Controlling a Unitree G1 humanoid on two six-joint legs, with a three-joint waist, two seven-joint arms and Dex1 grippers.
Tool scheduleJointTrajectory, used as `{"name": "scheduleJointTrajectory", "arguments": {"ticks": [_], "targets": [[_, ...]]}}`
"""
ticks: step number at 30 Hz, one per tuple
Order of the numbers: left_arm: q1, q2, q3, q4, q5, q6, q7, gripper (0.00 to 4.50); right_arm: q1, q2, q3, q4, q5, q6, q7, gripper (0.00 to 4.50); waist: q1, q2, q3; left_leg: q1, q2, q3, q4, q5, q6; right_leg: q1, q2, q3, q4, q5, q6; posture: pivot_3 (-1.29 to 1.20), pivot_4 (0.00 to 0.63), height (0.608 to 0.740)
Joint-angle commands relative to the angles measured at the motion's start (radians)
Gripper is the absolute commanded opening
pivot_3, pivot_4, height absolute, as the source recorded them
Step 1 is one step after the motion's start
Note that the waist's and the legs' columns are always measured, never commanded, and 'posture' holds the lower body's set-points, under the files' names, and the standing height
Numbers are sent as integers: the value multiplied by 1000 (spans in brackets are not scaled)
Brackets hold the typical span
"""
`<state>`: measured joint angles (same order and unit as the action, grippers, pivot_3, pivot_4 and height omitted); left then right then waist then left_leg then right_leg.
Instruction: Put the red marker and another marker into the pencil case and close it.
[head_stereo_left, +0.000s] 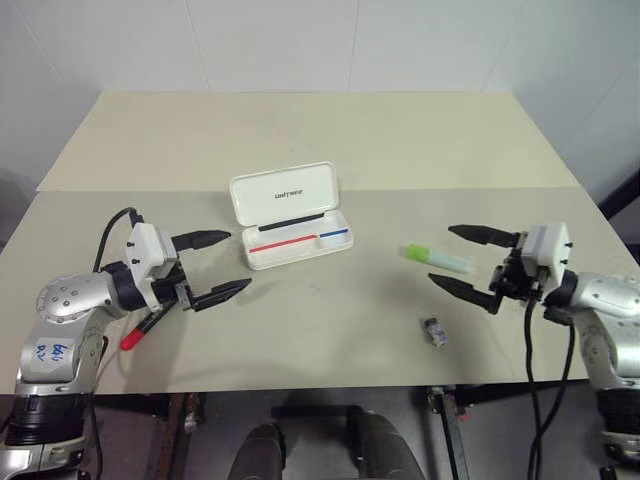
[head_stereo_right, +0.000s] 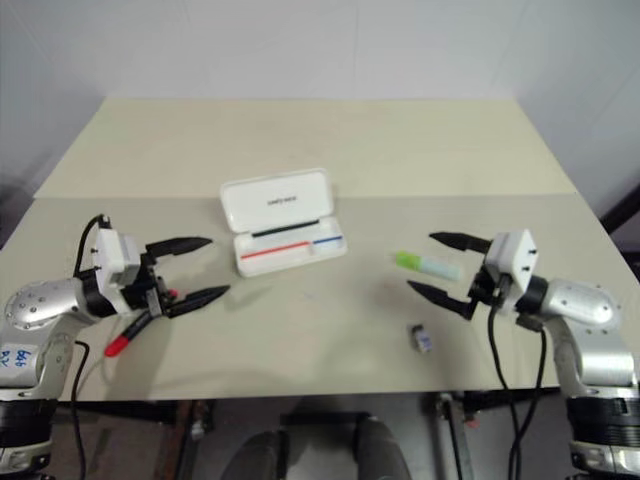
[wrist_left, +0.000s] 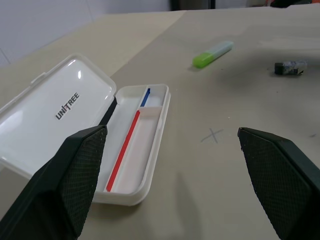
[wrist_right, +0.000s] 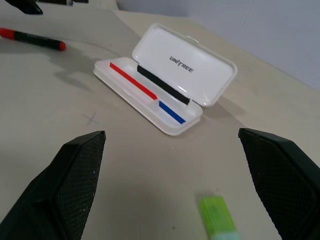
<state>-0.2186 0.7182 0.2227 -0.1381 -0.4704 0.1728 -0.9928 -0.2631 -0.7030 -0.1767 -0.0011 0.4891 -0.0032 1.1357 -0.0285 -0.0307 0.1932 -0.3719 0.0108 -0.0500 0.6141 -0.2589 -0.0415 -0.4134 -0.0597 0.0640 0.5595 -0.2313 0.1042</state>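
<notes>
Two markers lie outside the pencil case (head_stereo_left: 290, 218), which sits lid-up mid-desk with nothing in it. The red marker (head_stereo_left: 141, 330) lies near-left, under the left pincer (head_stereo_left: 215, 265); another marker (head_stereo_left: 437, 259) lies right of the case, beside the right pincer (head_stereo_left: 462, 259). Both pincers hang apart, holding nothing. Step in hand looks like the first pickup: lowering the left pincer onto the red marker.

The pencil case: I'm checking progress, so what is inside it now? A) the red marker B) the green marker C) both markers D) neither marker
D: the open pencil case holds no marker; the red marker and green marker lie on the table.
</notes>
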Motion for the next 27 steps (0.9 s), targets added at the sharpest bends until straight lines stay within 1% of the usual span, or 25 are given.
{"name": "scheduleJointTrajectory", "arguments": {"ticks": [1, 6, 13, 16, 19, 22, 27], "targets": [[6, -7, 12, -49, -17, 20, 30, 4480, -23, 22, 17, -34, -2, -20, -2, 4500, 0, 0, 0, 0, 0, 0, 0, 0, 0, 0, 0, 0, 0, 0, 0, 0, 150, 740], [-13, -24, -7, -34, 13, 24, 68, 4480, -18, 24, 25, -56, 0, -6, -1, 4500, 2, 0, 0, 0, 0, 0, 0, 0, 0, 0, 0, 0, 1, 0, 0, 0, 150, 740], [-59, -2, -37, 28, 55, 8, 52, 4480, -64, 34, 60, -72, 7, 13, 9, 4500, 0, 0, 0, 0, 0, 0, 1, 0, 0, 0, 0, 0, 1, 0, 0, 0, 150, 740], [-80, 12, -54, 85, 72, -1, 20, 3865, -125, 40, 86, -49, 7, 18, 36, 4500, -3, 0, 0, 1, 0, 0, 1, 0, 0, 0, 1, 0, 2, 0, 0, 0, 150, 740], [-119, 9, -94, 135, 125, -4, 37, 2851, -152, 53, 109, -43, 6, 24, 53, 4500, -1, 0, 0, 2, 1, 1, 1, 0, 0, -1, 2, 0, 5, -1, -1, 0, 150, 740], [-168, -7, -122, 167, 146, 9, 50, 2851, -156, 59, 122, -66, 8, 37, 60, 4500, 5, 0, 0, 1, 1, 0, 1, 0, 0, -1, 2, 0, 7, -2, -1, 0, 150, 740], [-312, -67, -223, 318, 237, -21, 57, 2851, -169, 75, 146, -103, 12, 61, 52, 4500, 9, 0, 0, 1, 0, 0, 4, -1, -1, -1, 1, 0, 8, -1, 1, 0, 150, 740]]}}
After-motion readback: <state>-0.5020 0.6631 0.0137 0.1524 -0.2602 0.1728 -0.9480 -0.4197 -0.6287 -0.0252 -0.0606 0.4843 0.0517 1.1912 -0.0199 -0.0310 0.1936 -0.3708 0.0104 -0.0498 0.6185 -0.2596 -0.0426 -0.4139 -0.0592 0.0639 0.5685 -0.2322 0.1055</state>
